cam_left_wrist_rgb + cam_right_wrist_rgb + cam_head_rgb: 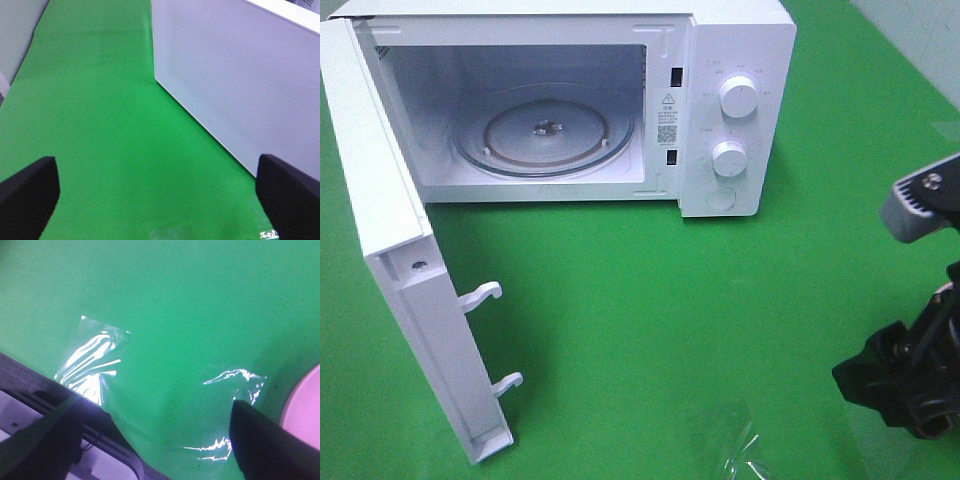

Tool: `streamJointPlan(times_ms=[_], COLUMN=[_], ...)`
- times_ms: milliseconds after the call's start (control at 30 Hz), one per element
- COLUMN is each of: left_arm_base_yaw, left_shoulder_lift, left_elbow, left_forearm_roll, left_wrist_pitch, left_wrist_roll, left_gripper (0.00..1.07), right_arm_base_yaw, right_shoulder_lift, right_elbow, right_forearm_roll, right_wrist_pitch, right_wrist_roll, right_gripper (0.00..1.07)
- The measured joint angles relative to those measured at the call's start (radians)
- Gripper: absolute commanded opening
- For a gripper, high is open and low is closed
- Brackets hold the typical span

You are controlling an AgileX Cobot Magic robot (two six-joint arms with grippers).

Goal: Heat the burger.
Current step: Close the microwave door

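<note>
The left pincer (155,200) has its two dark fingers (27,195) set wide apart with nothing between them, only green bench (100,125) below. Just beside it, on its right side in the scene, stands the white perforated outer face of the microwave door (240,85); the high camera does not show this pincer.

The right pincer (150,440) is likewise spread apart and empty, one dark finger (265,445) showing at each side of its wrist view. Under it lie pieces of clear plastic film (92,365) flat on the green cover, glinting in the light. A curved edge of a pink plate (305,415) shows just beside one finger. In the high view the right arm (910,380) sits at the near right edge of the bench, with film (740,450) to its left at the near edge.

Farther out, the white microwave (740,60) stands at the far side, its door (410,290) swung fully out to the left toward the near side. Inside, the glass turntable (545,135) is bare. Two white knobs (737,97) sit on the right panel, one above the other.

The burger appears in none of the views, so I cannot tell where it is.
</note>
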Motion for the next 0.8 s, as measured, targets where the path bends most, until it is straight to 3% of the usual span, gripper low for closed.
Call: streamJointPlan(times_ms=[367, 667, 733, 800], left_arm_base_yaw=[0.000, 0.000, 0.000, 0.000], left_shoulder_lift=[0.000, 0.000, 0.000, 0.000], left_elbow=[0.000, 0.000, 0.000, 0.000], left_forearm_roll=[0.000, 0.000, 0.000, 0.000], left_wrist_pitch=[0.000, 0.000, 0.000, 0.000], left_wrist_roll=[0.000, 0.000, 0.000, 0.000], left_gripper=[1.00, 1.00, 1.00, 1.00], right_arm_base_yaw=[-0.006, -0.198, -0.288, -0.304], right_shoulder_lift=[-0.318, -0.470, -0.537, -0.555], right_elbow=[0.000, -0.008, -0.020, -0.020], right_forearm_roll=[0.028, 0.149, 0.199, 0.202], right_wrist_pitch=[0.139, 0.212, 0.286, 0.299], right_wrist_roll=[-0.011, -0.085, -0.162, -0.173], right_gripper=[0.76, 0.76, 0.76, 0.76])
